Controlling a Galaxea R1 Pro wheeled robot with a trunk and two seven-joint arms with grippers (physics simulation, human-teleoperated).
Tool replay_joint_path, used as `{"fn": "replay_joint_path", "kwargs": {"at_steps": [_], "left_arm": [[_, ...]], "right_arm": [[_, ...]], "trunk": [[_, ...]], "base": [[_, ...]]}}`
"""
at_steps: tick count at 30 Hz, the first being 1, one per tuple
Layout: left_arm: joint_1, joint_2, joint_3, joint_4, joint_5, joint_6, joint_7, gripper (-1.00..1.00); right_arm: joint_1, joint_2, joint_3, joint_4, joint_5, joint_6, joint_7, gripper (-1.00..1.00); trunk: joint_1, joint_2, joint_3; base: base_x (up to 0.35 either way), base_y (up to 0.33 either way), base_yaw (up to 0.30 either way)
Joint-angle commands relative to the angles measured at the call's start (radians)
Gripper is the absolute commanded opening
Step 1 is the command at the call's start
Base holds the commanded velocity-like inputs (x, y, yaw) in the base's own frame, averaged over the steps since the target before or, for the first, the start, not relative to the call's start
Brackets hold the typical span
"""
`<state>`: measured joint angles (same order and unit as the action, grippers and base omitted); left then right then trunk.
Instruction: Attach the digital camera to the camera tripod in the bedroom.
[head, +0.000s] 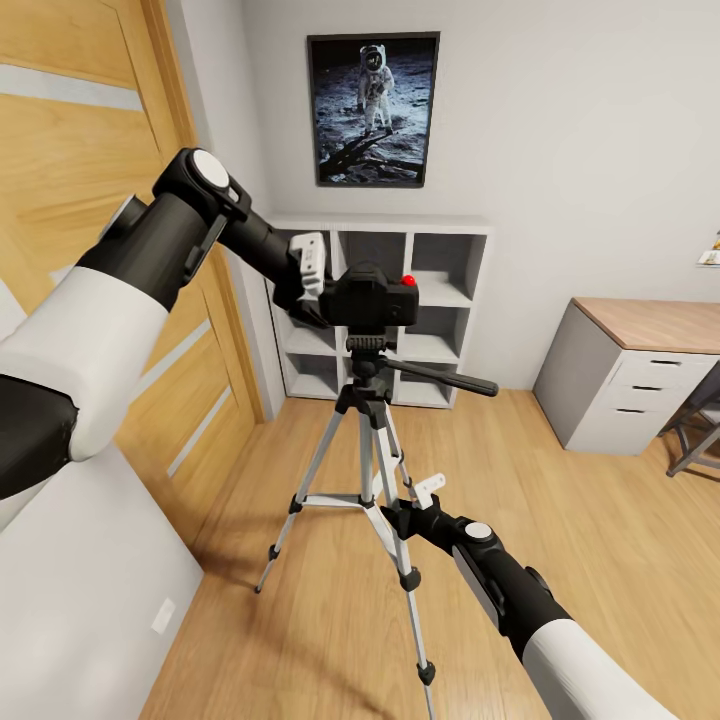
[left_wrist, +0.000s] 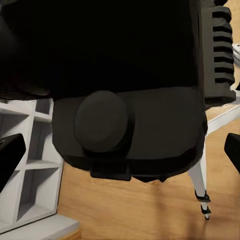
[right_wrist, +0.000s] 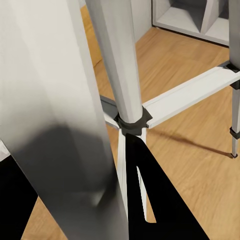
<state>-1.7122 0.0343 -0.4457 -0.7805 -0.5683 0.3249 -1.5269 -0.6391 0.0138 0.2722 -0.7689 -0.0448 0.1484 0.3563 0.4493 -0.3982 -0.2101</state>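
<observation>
The black digital camera (head: 375, 297), red spot on its top corner, rests right on top of the black head of the camera tripod (head: 371, 440). My left gripper (head: 318, 290) is open around the camera's left side. In the left wrist view the camera's dark body (left_wrist: 130, 75) is very close, with a silver tripod leg (left_wrist: 200, 180) below it. The long pan handle (head: 450, 378) points right. Lower down, my right gripper (head: 405, 508) is closed around a silver front leg; the right wrist view shows that leg (right_wrist: 60, 125) very close, beside the centre column (right_wrist: 117, 60).
A white cube shelf (head: 440, 290) stands behind the tripod under an astronaut poster (head: 372, 108). The oak door (head: 70, 150) is at the left. A desk with drawers (head: 640, 380) and a chair (head: 700, 435) are at the right. A white wall corner (head: 90, 600) is near left.
</observation>
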Motion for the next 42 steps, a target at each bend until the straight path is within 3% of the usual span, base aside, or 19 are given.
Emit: {"fn": "replay_joint_path", "kwargs": {"at_steps": [1, 4, 7, 12, 13, 15, 18, 21, 22, 27, 32, 39, 41, 42], "left_arm": [[-0.001, 0.003, -0.001, -0.001, 0.002, 0.012, -0.003, 1.00], [-0.001, 0.013, 0.012, -0.002, 0.021, 0.014, 0.002, 1.00], [-0.001, 0.029, 0.049, -0.002, 0.050, 0.016, 0.011, 1.00], [-0.001, 0.068, 0.165, -0.004, 0.105, 0.017, 0.045, 1.00], [-0.001, 0.087, 0.218, -0.004, 0.124, 0.017, 0.062, 1.00], [-0.001, 0.108, 0.266, -0.005, 0.141, 0.017, 0.077, 1.00], [-0.001, 0.142, 0.323, -0.005, 0.161, 0.017, 0.092, 1.00], [-0.001, 0.177, 0.358, -0.004, 0.174, 0.017, 0.100, 1.00], [-0.001, 0.200, 0.372, -0.002, 0.180, 0.018, 0.103, 1.00], [-0.001, 0.253, 0.390, 0.024, 0.192, 0.037, 0.104, 1.00], [-0.001, 0.292, 0.396, 0.095, 0.209, 0.107, 0.100, 1.00], [0.005, 0.348, 0.398, 0.256, 0.213, 0.169, 0.120, 1.00], [0.015, 0.365, 0.398, 0.320, 0.214, 0.176, 0.144, 1.00], [0.024, 0.384, 0.398, 0.392, 0.215, 0.179, 0.182, 1.00]], "right_arm": [[-0.001, 0.000, 0.001, 0.000, 0.035, 0.007, 0.000, -1.00], [-0.001, 0.000, 0.001, 0.000, 0.035, 0.007, 0.000, -1.00], [-0.001, 0.000, 0.001, 0.000, 0.035, 0.007, 0.000, -1.00], [-0.001, 0.000, 0.001, 0.000, 0.035, 0.007, 0.000, -1.00], [-0.001, 0.000, 0.001, 0.001, 0.035, 0.007, 0.000, -1.00], [-0.001, 0.000, 0.001, 0.001, 0.035, 0.007, 0.000, -1.00], [-0.001, 0.000, 0.001, 0.001, 0.035, 0.007, 0.000, -1.00], [-0.001, 0.000, 0.001, 0.001, 0.035, 0.007, 0.000, -1.00], [-0.001, 0.000, 0.001, 0.001, 0.035, 0.007, 0.000, -1.00], [-0.001, 0.000, 0.001, 0.001, 0.035, 0.007, 0.000, -1.00], [-0.001, 0.001, 0.001, 0.001, 0.034, 0.007, 0.000, -1.00], [-0.001, 0.000, 0.001, 0.001, 0.034, 0.007, 0.000, -1.00], [-0.001, 0.000, 0.000, 0.001, 0.034, 0.007, 0.000, -1.00], [-0.001, 0.000, 0.000, 0.001, 0.033, 0.007, 0.000, -1.00]], "trunk": [[0.001, -0.002, -0.002], [0.001, -0.002, -0.002], [0.001, -0.002, -0.002], [0.001, -0.002, -0.002], [0.001, -0.002, -0.002], [0.001, -0.002, -0.002], [0.001, -0.002, -0.002], [0.001, -0.002, -0.002], [0.001, -0.002, -0.002], [0.001, -0.002, -0.002], [0.001, -0.002, -0.002], [0.001, -0.002, -0.002], [0.001, -0.002, -0.002], [0.001, -0.002, -0.002]], "base": [[0.000, 0.000, 0.000], [0.000, 0.000, 0.000], [0.000, 0.000, 0.000], [0.000, 0.000, 0.000], [0.000, 0.000, 0.000], [0.000, 0.000, 0.000], [0.000, 0.000, 0.000], [0.000, 0.000, 0.000], [0.000, 0.000, 0.000], [0.000, 0.000, 0.000], [0.000, 0.000, 0.000], [0.000, 0.000, 0.000], [0.000, 0.000, 0.000], [0.000, 0.000, 0.000]]}}
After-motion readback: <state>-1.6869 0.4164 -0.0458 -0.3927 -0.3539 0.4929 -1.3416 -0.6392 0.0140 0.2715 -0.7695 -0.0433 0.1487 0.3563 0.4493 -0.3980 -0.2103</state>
